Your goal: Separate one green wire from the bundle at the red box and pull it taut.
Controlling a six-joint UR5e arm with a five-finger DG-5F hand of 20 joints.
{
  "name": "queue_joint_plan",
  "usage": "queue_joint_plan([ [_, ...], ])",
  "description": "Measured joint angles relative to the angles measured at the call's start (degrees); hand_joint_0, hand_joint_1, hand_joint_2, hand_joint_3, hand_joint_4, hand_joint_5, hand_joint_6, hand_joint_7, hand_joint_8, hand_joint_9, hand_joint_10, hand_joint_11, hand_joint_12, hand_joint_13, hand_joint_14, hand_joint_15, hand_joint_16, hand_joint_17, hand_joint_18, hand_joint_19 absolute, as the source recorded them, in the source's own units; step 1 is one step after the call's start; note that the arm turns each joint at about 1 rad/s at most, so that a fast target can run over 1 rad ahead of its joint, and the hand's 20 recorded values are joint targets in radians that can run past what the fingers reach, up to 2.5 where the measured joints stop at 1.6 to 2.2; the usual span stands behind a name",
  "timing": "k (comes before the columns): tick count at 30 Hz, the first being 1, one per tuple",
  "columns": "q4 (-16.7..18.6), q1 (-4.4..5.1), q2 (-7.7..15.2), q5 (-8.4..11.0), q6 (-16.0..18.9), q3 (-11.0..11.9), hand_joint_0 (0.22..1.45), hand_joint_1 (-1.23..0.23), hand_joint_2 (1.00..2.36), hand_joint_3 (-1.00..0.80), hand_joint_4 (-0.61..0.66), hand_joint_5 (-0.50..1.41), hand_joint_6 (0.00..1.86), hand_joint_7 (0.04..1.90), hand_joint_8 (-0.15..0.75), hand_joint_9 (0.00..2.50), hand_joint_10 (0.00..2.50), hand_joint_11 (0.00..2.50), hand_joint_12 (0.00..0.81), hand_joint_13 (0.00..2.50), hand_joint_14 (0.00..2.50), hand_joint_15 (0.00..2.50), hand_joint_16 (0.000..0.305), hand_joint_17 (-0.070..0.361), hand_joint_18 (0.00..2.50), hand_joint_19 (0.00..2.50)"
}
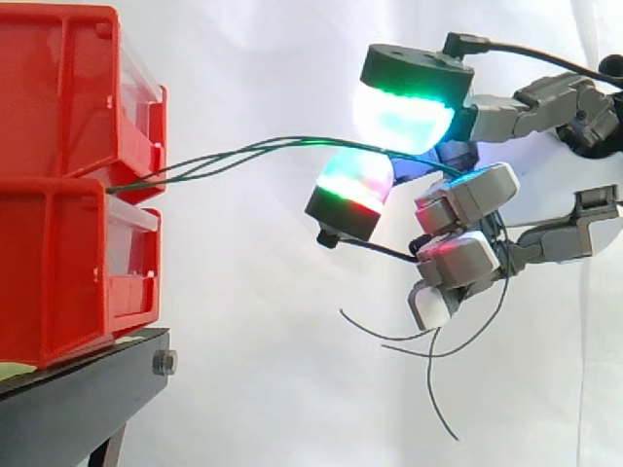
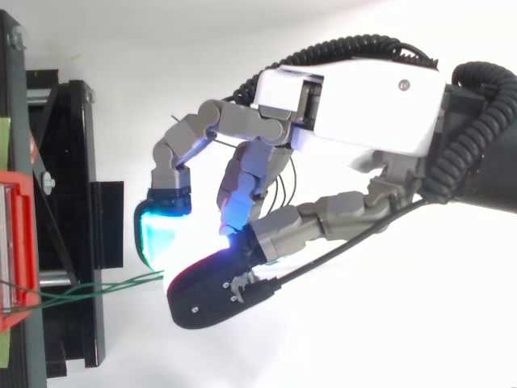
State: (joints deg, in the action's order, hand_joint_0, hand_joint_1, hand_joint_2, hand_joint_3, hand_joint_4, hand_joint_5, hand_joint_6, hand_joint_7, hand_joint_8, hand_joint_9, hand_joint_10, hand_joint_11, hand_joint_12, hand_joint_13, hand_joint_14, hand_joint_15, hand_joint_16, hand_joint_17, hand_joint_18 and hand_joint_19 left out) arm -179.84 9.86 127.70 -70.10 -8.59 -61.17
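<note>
The robot hand (image 1: pixel 467 199) pinches a few thin green wires (image 1: pixel 292 142) between its glowing fingertips (image 1: pixel 404 112), and the wires run off toward nine o'clock to the stacked red boxes (image 1: pixel 58 243), their loose ends hanging down at six o'clock.

White curtain (image 1: pixel 263 389) fills the backdrop in the side view, plain and brightly lit, with faint vertical folds at the top right. Black stand (image 1: pixel 78 409) sits at lower left, with a silver bolt (image 1: pixel 164 363) on its end face, a leg (image 1: pixel 105 449) slanting down below it and a yellow-green strip (image 1: pixel 12 371) on its top edge. In the top view the black stand (image 2: pixel 85 162) runs along the left edge with a diagonal brace and silver screw heads (image 2: pixel 48 183). The rest is a white surface (image 2: pixel 363 347), evenly lit and greyer toward the top.
</note>
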Motion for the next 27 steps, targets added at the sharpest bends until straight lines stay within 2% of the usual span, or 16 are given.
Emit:
queue_joint_plan([
  [8, 0.17, -0.01, 0.0, -0.03, -0.24, 0.0, 0.48, -0.54, 1.0, -0.5, 0.11, -0.16, 0.91, 0.91, 0.301, 1.39, 0.1, 1.6, 0.375, 1.22, 0.02, 1.04, 0.06, 0.135, 0.77, 0.7],
  [12, 0.19, -0.01, 0.01, -0.03, -0.35, 0.0, 0.45, -0.54, 1.0, -0.5, 0.13, -0.16, 0.91, 0.9, 0.316, 1.4, 0.13, 1.55, 0.393, 1.24, 0.02, 1.03, 0.063, 0.142, 0.79, 0.69],
  [16, 0.19, 0.02, 0.0, -0.02, -0.4, -0.05, 0.44, -0.62, 1.0, -0.5, 0.13, -0.16, 0.91, 0.9, 0.311, 1.39, 0.14, 1.55, 0.396, 1.24, 0.02, 1.02, 0.064, 0.143, 0.8, 0.69],
  [19, 0.19, 0.06, 0.03, -0.01, -0.43, -0.06, 0.46, -0.73, 1.0, -0.5, 0.12, -0.16, 0.91, 0.91, 0.293, 1.4, 0.08, 1.6, 0.375, 1.22, 0.02, 1.03, 0.061, 0.137, 0.78, 0.69],
  [20, 0.19, 0.09, 0.04, 0.0, -0.43, -0.06, 0.53, -0.75, 1.0, -0.5, 0.11, -0.16, 0.91, 0.94, 0.263, 1.39, 0.0, 1.66, 0.346, 1.2, 0.03, 1.05, 0.056, 0.126, 0.73, 0.71],
  [23, 0.22, 0.28, 0.04, 0.03, -0.39, -0.32, 0.61, -0.75, 1.0, -0.5, 0.1, -0.16, 0.91, 0.96, 0.25, 1.38, 0.0, 1.65, 0.329, 1.19, 0.03, 1.06, 0.053, 0.119, 0.72, 0.73],
  [27, 0.53, 0.48, 0.02, 0.04, -0.25, -1.26, 0.64, -0.74, 1.02, -0.34, 0.07, -0.16, 0.92, 1.0, 0.254, 1.39, 0.0, 1.66, 0.328, 1.19, 0.03, 1.06, 0.052, 0.118, 0.72, 0.74],
])
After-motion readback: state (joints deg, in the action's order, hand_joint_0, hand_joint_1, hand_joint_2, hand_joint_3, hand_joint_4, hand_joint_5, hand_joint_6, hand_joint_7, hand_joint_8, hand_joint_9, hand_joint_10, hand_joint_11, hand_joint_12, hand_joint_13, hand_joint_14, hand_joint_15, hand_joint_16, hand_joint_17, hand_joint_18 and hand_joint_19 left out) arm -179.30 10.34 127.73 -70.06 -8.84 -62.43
